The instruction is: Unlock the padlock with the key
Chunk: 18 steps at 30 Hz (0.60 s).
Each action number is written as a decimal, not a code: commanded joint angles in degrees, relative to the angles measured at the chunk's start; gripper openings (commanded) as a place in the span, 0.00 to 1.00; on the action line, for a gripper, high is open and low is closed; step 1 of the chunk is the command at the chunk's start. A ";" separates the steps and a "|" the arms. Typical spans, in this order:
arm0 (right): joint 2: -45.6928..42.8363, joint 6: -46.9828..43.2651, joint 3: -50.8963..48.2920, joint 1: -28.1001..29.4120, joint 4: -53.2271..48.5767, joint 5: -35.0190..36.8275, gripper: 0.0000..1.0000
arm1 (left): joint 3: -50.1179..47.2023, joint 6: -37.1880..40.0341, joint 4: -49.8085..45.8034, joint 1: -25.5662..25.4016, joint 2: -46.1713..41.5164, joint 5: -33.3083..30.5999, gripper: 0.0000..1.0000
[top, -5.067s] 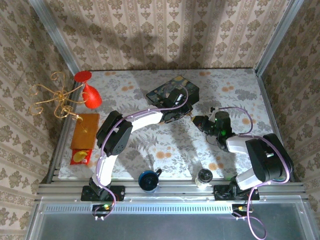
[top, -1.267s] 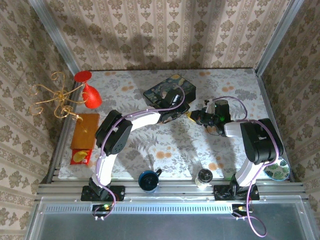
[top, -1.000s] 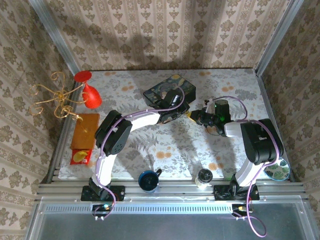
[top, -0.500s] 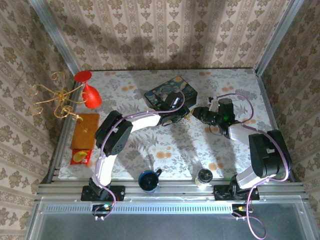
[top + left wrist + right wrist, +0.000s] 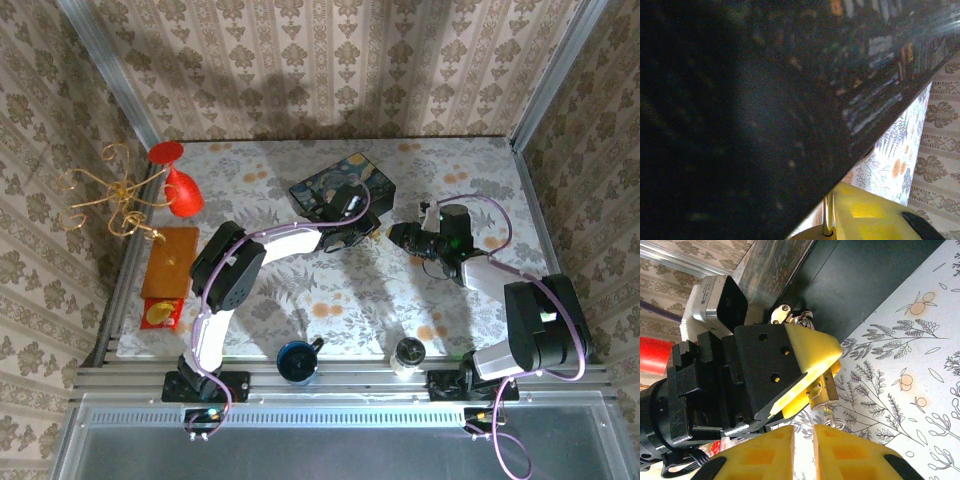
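Evidently the left claw [image 5: 827, 365] is pinching the brass padlock [image 5: 823, 390] beside the dark box [image 5: 860, 285], just ahead of the right claw [image 5: 804, 440], whose nearly touching fingers are running out of frame, so whether they are gripping a key cannot be told, and it is sitting slightly nearer the front than a second ago.

The padlock [image 5: 821, 392] sits half buried under the yellow fingers [image 5: 810, 347] of the left gripper [image 5: 837, 360], keyhole hidden, and the silvery bit [image 5: 828, 414] dangling beneath is too small to tell key from ring.
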 commanded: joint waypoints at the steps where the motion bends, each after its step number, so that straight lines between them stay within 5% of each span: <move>1: 2.25 1.45 0.08 0.95 1.79 -1.29 0.18 | 0.05 0.11 2.45 -0.35 -2.02 1.08 0.00; 18: 3.69 1.16 0.63 2.77 1.43 3.67 0.19 | -0.45 0.21 2.22 -0.31 -2.27 1.07 0.00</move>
